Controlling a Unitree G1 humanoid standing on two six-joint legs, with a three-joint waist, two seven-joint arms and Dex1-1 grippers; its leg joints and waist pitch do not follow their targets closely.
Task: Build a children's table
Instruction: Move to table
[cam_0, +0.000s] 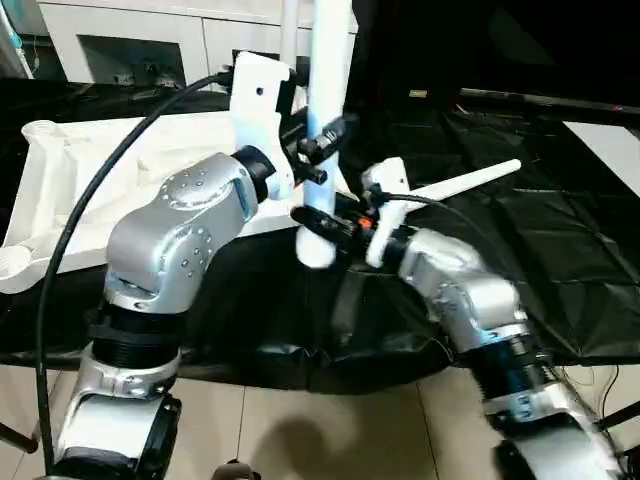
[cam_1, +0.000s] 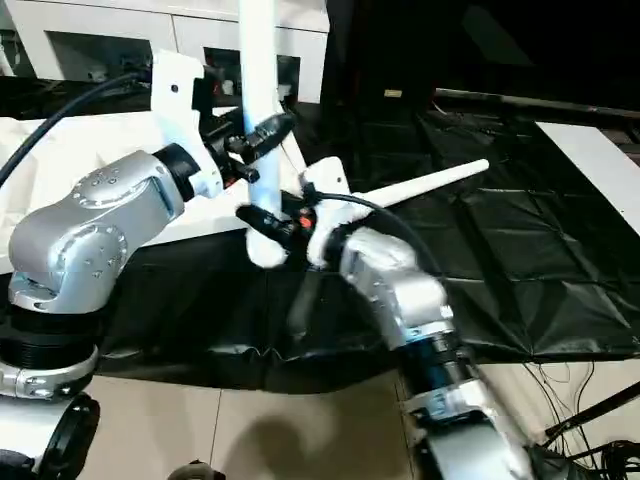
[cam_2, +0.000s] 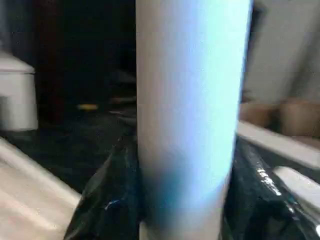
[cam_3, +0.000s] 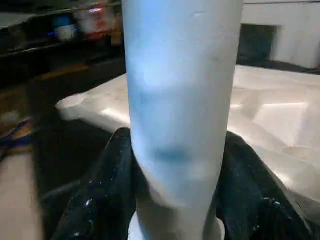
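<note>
We are seeing a white table leg (cam_0: 326, 110) standing nearly upright in the middle of the head views, running out past the 12 o'clock edge, its lower end just above the black sheet (cam_0: 560, 260); both arms are holding it; the left gripper (cam_0: 318, 150) is sitting higher on the tube, coming in from 9 o'clock, its black fingers (cam_0: 335, 130) wrapped on either side of the leg, so roughly half open and clamped on it; the right gripper (cam_0: 335, 222) is gripping near the leg's bottom end, coming in from 4 o'clock, jaws also part open around the tube; in both wrist views we are looking straight at the tube (cam_2: 187, 115) up close, black fingers (cam_3: 100, 200) flanking it on both sides; the tabletop (cam_0: 80, 170) is lying underside up at 9 to 10 o'clock of the held leg, ribbed face showing, a round corner socket (cam_0: 38, 130) at its far corner; a second leg (cam_0: 470, 180) is lying flat on the black sheet at 2 o'clock of the grippers, its narrow end pointing toward 2 o'clock; a white cabinet (cam_0: 150, 35) is standing behind the tabletop at 11 o'clock; pale floor (cam_0: 330, 430) is showing at 6 o'clock below the sheet's edge.
</note>
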